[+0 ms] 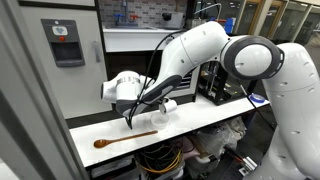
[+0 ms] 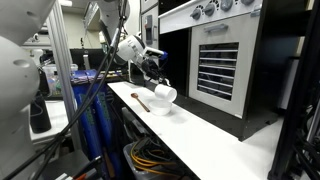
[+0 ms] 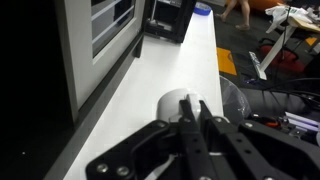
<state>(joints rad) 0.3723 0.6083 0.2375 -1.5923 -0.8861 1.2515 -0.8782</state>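
- Far left in an exterior view, a grey box (image 1: pixel 68 42) is fixed to the pale panel behind the desk (image 1: pixel 205 125), well apart from everything I am near.
- Next comes a wooden spoon (image 1: pixel 125 138), lying flat on the desk with its bowl end to the left. Nothing touches it.
- Above it in that view is my end effector (image 1: pixel 129 120), fingers closed on the white cup and tips pointing sideways over the desk. The wrist view shows the same, with a small gap between the fingers, and I see the cup's handle clamped in them.
- Just to the right sits a white bowl on the desk, near the spoon's handle end.
  - In the wrist view the cup (image 3: pixel 178 103) is held between my fingertips.
  - It is tipped over.
- I judge the cup to be stiff, light and smooth-walled, so it is likely to slip under a shallow pinch and to chip if it drops.
  - The best hold looks like the rim, with one finger inside and one outside, set well down the wall.
  - I can make out a handle, at the fingers.
- Farthest right in an exterior view is a dark slatted cabinet (image 2: pixel 220 65), standing behind the desk and apart from the cup.
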